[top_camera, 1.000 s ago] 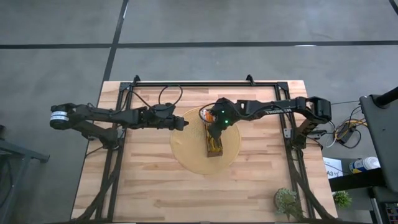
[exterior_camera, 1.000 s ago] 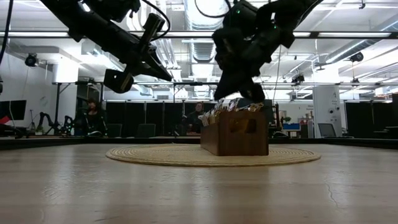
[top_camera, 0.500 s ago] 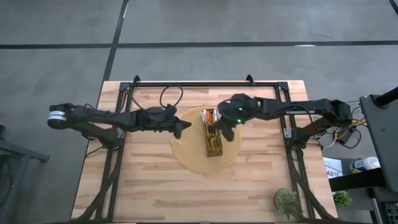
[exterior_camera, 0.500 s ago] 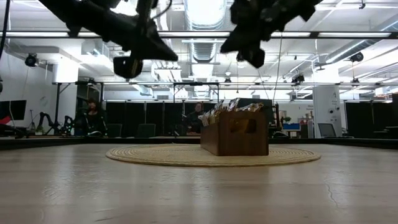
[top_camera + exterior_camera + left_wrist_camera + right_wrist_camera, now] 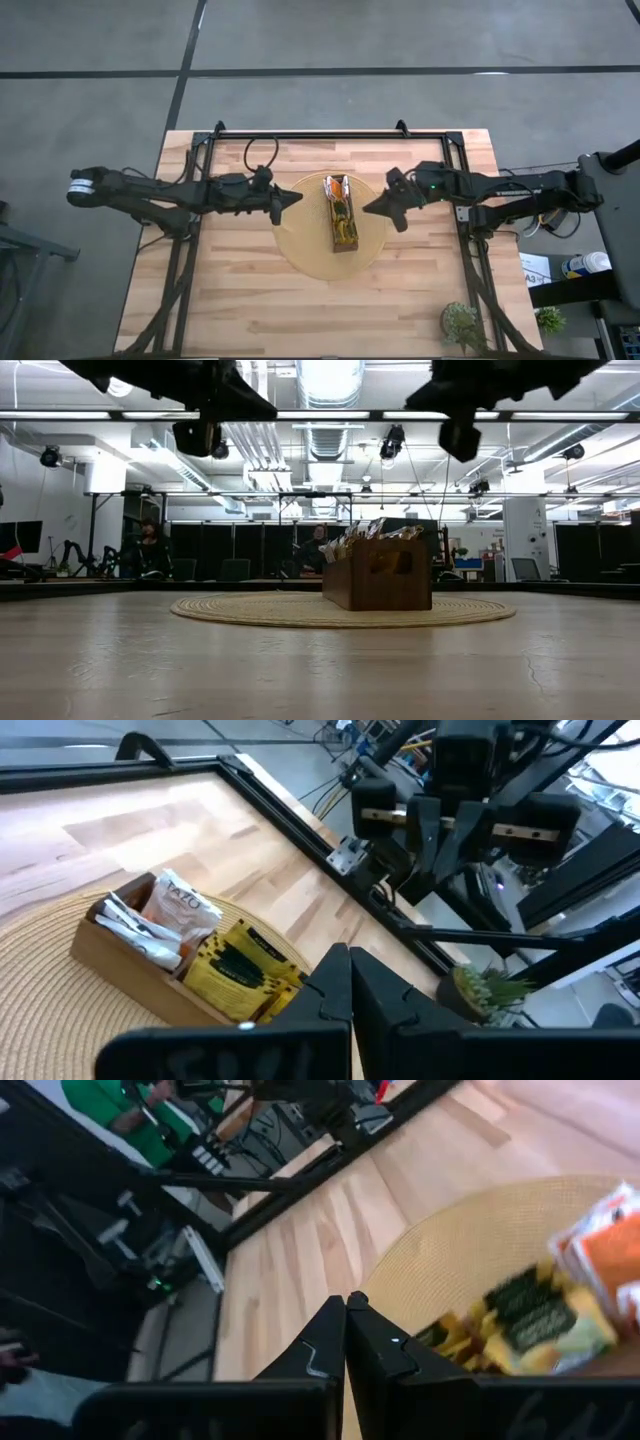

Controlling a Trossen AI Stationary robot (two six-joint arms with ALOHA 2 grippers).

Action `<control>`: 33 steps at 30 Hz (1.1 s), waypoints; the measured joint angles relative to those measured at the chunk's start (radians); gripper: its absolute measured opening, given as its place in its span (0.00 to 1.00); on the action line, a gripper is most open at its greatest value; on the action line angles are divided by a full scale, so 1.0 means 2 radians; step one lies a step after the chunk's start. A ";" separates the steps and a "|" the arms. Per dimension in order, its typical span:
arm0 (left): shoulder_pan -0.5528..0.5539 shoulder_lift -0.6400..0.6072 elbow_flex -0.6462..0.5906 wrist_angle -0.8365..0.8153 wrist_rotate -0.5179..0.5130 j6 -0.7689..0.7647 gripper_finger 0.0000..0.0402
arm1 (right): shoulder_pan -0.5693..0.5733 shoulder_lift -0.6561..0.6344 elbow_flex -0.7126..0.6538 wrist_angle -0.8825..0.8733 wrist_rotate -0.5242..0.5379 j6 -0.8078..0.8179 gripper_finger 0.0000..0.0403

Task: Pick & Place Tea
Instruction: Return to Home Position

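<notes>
A long dark-brown wooden tray (image 5: 341,240) stands on a round woven mat (image 5: 300,250) in the middle of the table. Tea sachets stand upright in it: dark green and yellow ones (image 5: 235,965) in the middle and orange and white ones (image 5: 180,905) at its far end. They rise above the rim in the low view (image 5: 365,535). My left gripper (image 5: 298,196) hovers shut over the mat's left edge and points at the tray. My right gripper (image 5: 366,209) hovers shut to the right of the tray and points back at it. Both are high above the table and hold nothing.
A black metal frame (image 5: 330,134) runs round the table's far edge and both sides. A small potted plant (image 5: 462,325) stands at the near right corner. Bare wood (image 5: 290,310) lies in front of the mat. People (image 5: 150,545) sit in the room beyond.
My right gripper has risen from just above the tray and drawn back toward the table's right edge, staying shut. My left gripper has risen, rolled about its own line and pulled back a little toward the left edge. Tray and sachets have kept still.
</notes>
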 joint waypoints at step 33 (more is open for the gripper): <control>-0.089 -0.162 -0.211 0.199 -0.024 0.271 0.00 | 0.051 -0.093 -0.231 0.246 -0.013 -0.173 0.02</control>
